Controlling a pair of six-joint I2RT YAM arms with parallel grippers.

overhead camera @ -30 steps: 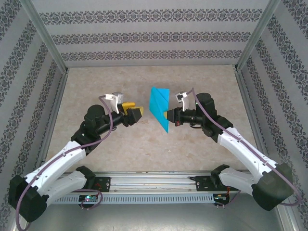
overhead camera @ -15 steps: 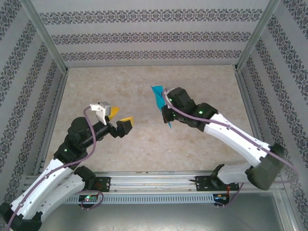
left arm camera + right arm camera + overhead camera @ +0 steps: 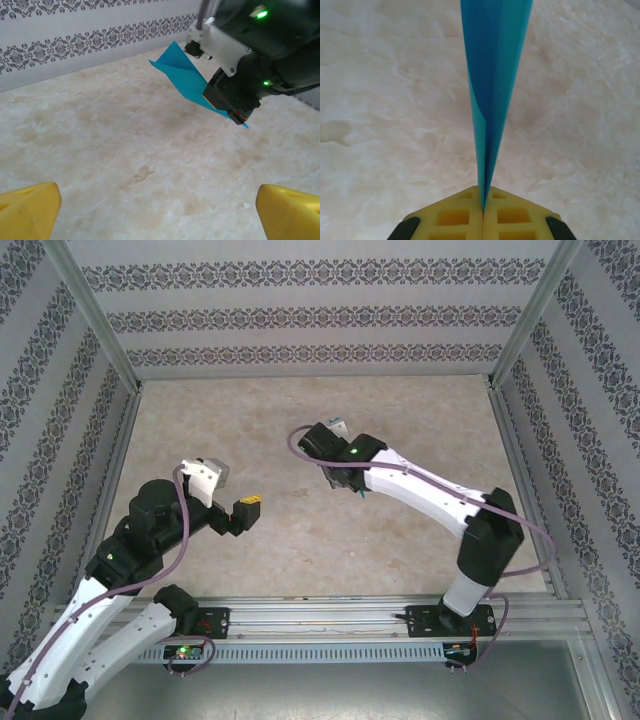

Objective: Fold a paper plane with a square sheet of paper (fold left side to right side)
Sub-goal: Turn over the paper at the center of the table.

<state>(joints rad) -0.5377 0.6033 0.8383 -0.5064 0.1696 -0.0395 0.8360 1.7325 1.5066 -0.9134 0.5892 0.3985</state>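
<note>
Over the left side of the table (image 3: 300, 570), the left claw (image 3: 245, 508) gapes fully open and empty, bare surface all around it. Mid-table, the right claw (image 3: 483, 206) pinches shut on the teal paper plane (image 3: 186, 80), lifted well clear of the patterned walls (image 3: 300, 315). Overhead, the right arm (image 3: 430, 495) hides most of the paper; the left wrist view shows its pointed fold.

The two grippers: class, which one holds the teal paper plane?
The right gripper, shut on the paper plane; the left gripper stands wide open and empty.
</note>
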